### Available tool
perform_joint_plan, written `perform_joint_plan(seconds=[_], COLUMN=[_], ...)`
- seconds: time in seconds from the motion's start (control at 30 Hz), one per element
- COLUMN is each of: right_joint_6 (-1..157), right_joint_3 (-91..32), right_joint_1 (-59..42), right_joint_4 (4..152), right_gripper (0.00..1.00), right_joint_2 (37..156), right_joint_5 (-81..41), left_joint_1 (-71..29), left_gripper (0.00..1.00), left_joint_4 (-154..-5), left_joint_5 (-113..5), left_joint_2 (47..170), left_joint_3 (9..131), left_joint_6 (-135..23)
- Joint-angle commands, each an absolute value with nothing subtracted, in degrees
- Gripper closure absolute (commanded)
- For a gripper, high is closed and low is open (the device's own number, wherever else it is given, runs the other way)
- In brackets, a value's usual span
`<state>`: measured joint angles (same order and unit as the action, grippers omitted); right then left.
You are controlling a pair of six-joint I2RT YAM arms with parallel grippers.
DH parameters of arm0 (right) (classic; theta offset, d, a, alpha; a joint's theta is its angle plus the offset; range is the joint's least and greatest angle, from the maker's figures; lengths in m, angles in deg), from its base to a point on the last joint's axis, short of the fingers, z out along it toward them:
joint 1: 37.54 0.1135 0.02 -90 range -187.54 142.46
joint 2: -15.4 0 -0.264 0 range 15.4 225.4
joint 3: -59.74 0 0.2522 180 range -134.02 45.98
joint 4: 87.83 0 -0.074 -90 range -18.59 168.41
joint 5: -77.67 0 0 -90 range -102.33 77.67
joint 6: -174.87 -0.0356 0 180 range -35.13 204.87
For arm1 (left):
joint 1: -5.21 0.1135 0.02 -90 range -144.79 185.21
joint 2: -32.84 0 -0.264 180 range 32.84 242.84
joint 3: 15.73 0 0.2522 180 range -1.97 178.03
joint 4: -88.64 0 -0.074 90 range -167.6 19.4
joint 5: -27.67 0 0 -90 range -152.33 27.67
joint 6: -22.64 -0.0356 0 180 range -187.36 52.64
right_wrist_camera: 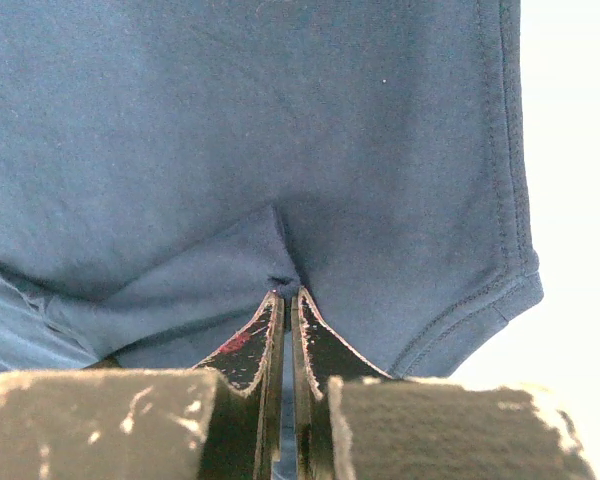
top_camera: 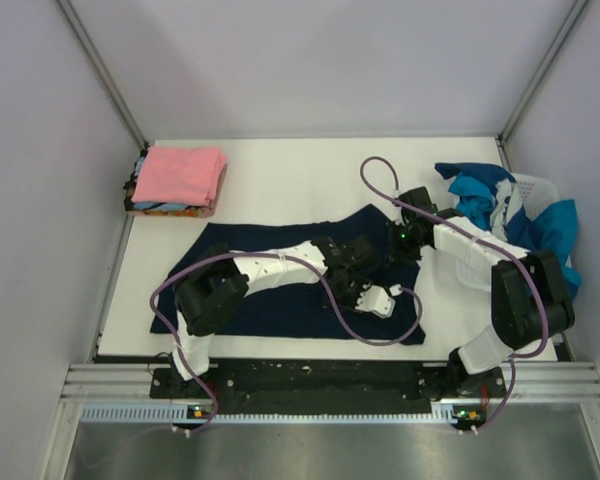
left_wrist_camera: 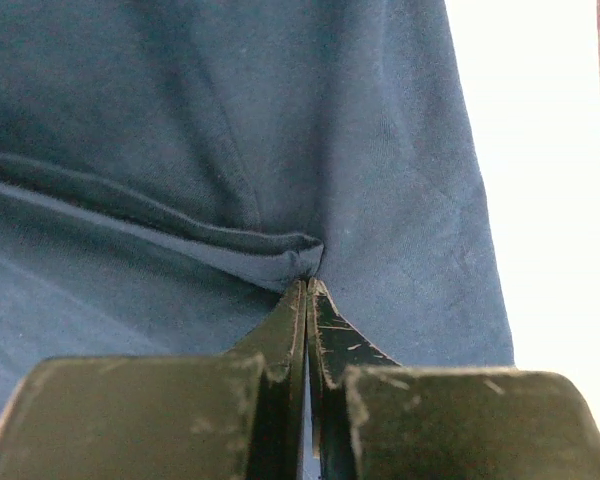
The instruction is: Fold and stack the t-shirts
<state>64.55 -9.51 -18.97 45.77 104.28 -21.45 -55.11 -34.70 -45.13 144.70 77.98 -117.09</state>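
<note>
A dark navy t-shirt (top_camera: pixel 280 290) lies spread on the white table. My left gripper (top_camera: pixel 365 290) is shut on a pinched fold of the navy shirt (left_wrist_camera: pixel 230 150) near its right side. My right gripper (top_camera: pixel 405 238) is shut on the navy shirt (right_wrist_camera: pixel 230 130) near its sleeve hem at the upper right corner. A folded pink t-shirt (top_camera: pixel 183 175) tops a stack at the back left, with orange and teal edges below it. More teal, blue and white shirts (top_camera: pixel 500 200) hang from the basket at the right.
A white slatted basket (top_camera: pixel 536 190) stands at the back right corner. Grey walls close in the table on three sides. Purple cables loop over both arms. Bare white table (top_camera: pixel 300 170) shows behind the navy shirt.
</note>
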Motion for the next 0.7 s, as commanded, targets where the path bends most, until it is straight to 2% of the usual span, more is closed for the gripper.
perform_joint_plan(seconds=[0.0,0.17,0.23,0.57,0.67], right_joint_6=[66.0,66.1,66.1,66.8,66.8], right_joint_3=[-10.8,-11.2,-11.0,-10.4,-10.2], right_joint_1=[-19.1,-19.1,-19.2,-19.1,-19.2], right_joint_4=[46.5,46.4,46.4,46.4,46.4], right_gripper=[1.00,1.00,1.00,1.00,1.00], right_joint_2=[101.6,101.9,101.9,101.9,101.6], right_joint_5=[-20.6,-20.9,-20.9,-21.1,-20.9], left_joint_1=[-53.0,-53.0,-53.0,-53.6,-53.6], left_gripper=[0.95,0.79,0.69,0.66,0.61], left_joint_4=[-33.7,-36.1,-35.7,-36.0,-33.4], left_joint_5=[-39.7,-41.0,-41.1,-44.4,-42.3], left_joint_2=[140.1,142.2,143.8,147.1,147.1], left_joint_3=[78.6,79.2,80.7,82.5,82.2], left_joint_6=[-116.0,-114.5,-114.0,-116.0,-117.5])
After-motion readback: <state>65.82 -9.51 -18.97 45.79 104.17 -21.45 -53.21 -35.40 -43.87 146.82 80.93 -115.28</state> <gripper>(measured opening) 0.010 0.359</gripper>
